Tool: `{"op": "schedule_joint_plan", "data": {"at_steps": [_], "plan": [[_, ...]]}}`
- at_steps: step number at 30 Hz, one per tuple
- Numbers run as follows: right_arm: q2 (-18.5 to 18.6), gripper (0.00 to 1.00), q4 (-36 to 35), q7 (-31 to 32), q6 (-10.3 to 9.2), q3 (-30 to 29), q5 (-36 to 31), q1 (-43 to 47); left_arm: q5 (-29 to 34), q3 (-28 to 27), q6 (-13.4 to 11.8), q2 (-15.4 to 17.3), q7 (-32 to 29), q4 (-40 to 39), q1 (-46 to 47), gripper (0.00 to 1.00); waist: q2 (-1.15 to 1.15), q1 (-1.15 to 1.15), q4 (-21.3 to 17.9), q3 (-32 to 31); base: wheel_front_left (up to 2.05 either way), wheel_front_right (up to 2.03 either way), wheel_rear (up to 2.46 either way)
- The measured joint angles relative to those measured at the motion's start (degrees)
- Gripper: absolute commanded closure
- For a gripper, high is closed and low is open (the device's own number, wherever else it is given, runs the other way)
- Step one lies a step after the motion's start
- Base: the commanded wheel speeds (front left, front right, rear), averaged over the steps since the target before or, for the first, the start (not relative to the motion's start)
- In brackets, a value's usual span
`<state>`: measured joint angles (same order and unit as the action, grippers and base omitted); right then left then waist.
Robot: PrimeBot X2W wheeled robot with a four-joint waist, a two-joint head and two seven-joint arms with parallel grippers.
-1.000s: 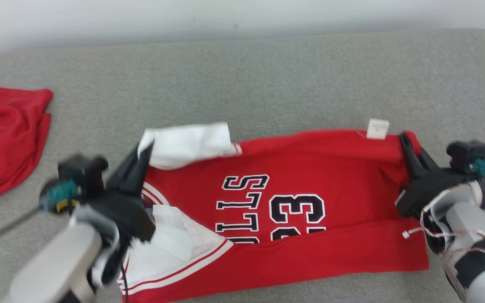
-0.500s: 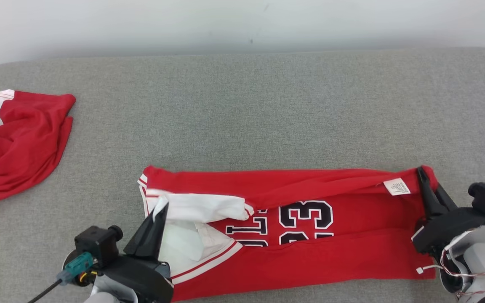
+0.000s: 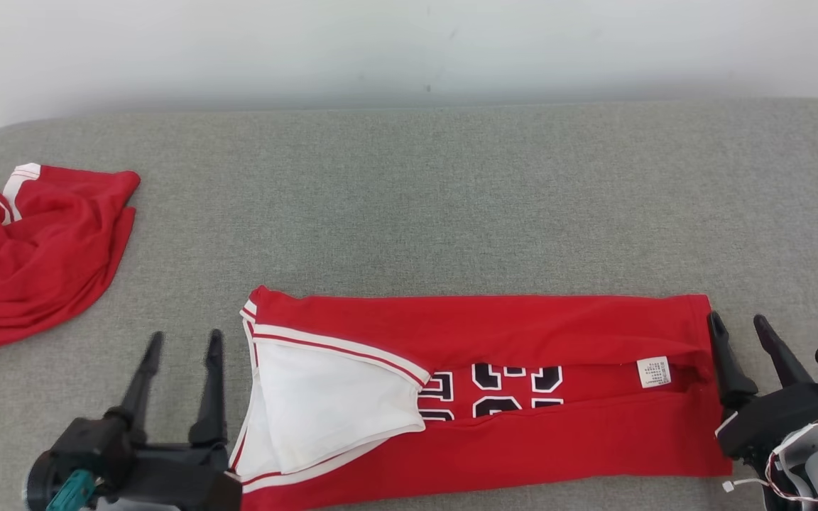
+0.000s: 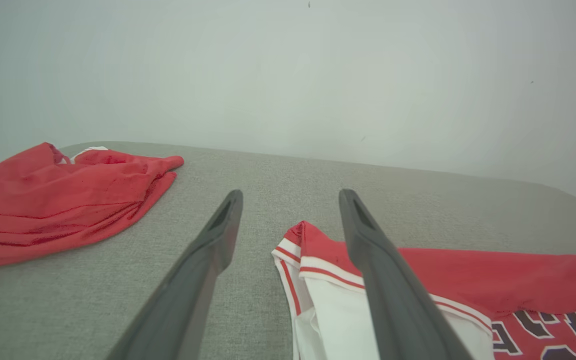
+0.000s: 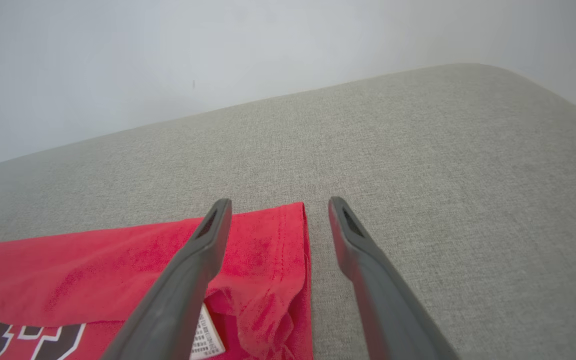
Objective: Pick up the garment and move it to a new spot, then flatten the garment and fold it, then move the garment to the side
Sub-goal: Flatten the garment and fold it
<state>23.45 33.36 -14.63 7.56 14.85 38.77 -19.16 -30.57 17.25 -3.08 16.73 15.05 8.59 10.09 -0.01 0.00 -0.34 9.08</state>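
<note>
The garment, a red jersey with black-and-white lettering and a white inner panel, lies as a long strip on the grey surface with both long sides folded inward. My left gripper stands open just left of its white-trimmed end, holding nothing. At the strip's right end my right gripper is also open, with the hem corner lying flat under its left finger and nothing between the fingers. A small white label shows near that end.
A second red garment lies crumpled at the far left of the grey padded surface. A pale wall runs behind it. The surface's rounded corners show at the back left and right.
Both grippers have let go of the jersey's ends and opened. The far long edge now lies folded flat over the lettering. The camera has tilted, shifting the whole picture.
</note>
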Motion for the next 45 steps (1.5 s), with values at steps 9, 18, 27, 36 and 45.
{"op": "schedule_joint_plan", "data": {"at_steps": [9,18,27,36,45], "plan": [[-2.60,0.00,8.82,4.45,0.00,-2.41,-2.66,-1.13,17.26,-12.81,-0.60,-6.86,0.00,-6.68,-7.24,0.00,0.00,0.00,1.43,-0.54,0.00,0.00,0.00],[-5.24,0.91,14.06,6.28,0.00,-1.88,-2.54,-1.69,21.89,-17.72,2.66,-10.78,0.00,-5.30,-10.08,0.00,0.00,0.00,2.55,-0.91,0.00,0.00,0.00],[-5.43,1.00,15.19,5.50,0.00,-0.88,-0.88,-1.69,24.42,-19.78,4.70,-12.68,0.00,-5.11,-10.12,0.00,0.00,0.00,2.17,-1.85,0.00,0.00,0.00],[3.12,1.00,19.33,4.25,0.01,-5.95,0.30,-3.28,26.19,-20.64,6.19,-13.18,0.00,-4.65,-10.75,0.00,0.01,0.00,1.22,-3.86,0.00,0.00,0.00],[5.25,1.00,18.95,5.36,0.00,-6.78,-0.08,-4.22,27.13,-21.21,6.67,-13.46,0.00,-4.26,-12.39,0.00,0.01,0.00,0.43,-6.26,0.00,0.00,0.00]]}}
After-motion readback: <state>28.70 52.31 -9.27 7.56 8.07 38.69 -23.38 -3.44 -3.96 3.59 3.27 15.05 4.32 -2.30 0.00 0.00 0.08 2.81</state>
